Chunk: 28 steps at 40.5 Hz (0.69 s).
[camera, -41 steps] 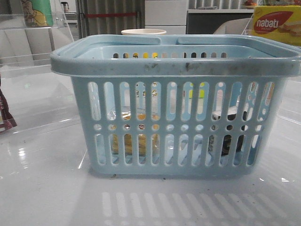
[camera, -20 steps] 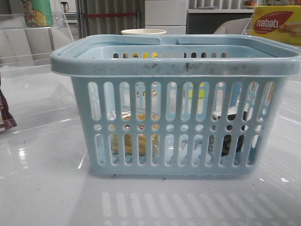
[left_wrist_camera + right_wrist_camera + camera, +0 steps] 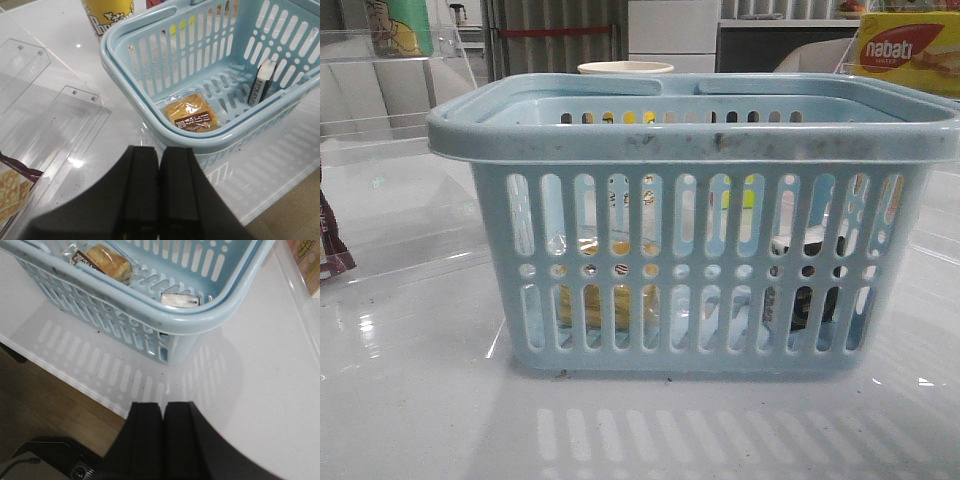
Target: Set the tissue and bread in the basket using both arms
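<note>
White, glossy table (image 3: 410, 400) fills my front view, mirroring the slots of the basket (image 3: 690, 145) that stands close to the camera. Through its near wall I make out the bread (image 3: 605, 300) low on the left and the tissue (image 3: 800, 290) low on the right, both inside.

From my left wrist view, the left gripper (image 3: 159, 200) hangs over the table outside the basket (image 3: 150, 120), its fingers pressed together with nothing between them. Past its near rim the bread (image 3: 192, 115) lies flat on the basket floor, brown label up. Further over, the tissue (image 3: 262, 82) stands on edge, leaning against a side wall.

My right wrist view shows the right gripper (image 3: 162, 440) also squeezed closed and empty, hovering over the table edge with the wood floor (image 3: 55, 405) beside it. The basket (image 3: 200, 320) sits beyond it; the whitish top of the tissue (image 3: 180, 300) peeks just over the rim, and the bread (image 3: 107, 262) lies further in.

Behind the basket, the front view catches a cup (image 3: 625, 68) rim, a nabati box (image 3: 910, 50) at the far right, and a maroon packet (image 3: 330, 245) at the left edge.
</note>
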### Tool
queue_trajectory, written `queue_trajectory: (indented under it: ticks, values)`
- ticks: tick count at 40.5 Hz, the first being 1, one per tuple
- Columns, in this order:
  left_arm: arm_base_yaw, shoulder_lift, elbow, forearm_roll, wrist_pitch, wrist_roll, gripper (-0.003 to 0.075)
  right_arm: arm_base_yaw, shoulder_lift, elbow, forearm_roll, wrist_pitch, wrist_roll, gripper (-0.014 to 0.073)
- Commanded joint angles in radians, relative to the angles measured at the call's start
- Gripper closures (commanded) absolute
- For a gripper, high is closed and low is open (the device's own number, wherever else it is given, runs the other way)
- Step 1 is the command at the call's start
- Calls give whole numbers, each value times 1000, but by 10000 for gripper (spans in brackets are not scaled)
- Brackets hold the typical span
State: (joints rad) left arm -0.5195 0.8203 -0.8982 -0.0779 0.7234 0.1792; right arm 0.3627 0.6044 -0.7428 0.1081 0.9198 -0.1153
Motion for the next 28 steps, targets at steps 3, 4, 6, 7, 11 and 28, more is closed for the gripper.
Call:
queue_trajectory:
  ticks: [3,4,6,7,11,28]
  values:
    - [-3,-2,-25,-6,-83,-9,627,-6,1,-26,-1,-64,-1,566]
    - [-3,-2,-25,-6,-83,-9,627,-6,1,-26,-1,-64,-1,566]
    - [-3,-2,-25,-6,-83,-9,627,-6,1,-26,-1,-64,-1,566]
    - [-3,-2,-25,-6,-83,-9,627,-6,1,-26,-1,-64,-1,566]
    - [-3,-2,-25,-6,-83,-9,627,-6,1,-26,-1,-64,-1,566]
    - [77,-91,26,21,-138,8,627,-6,1,-26,-1,-65,-1,566]
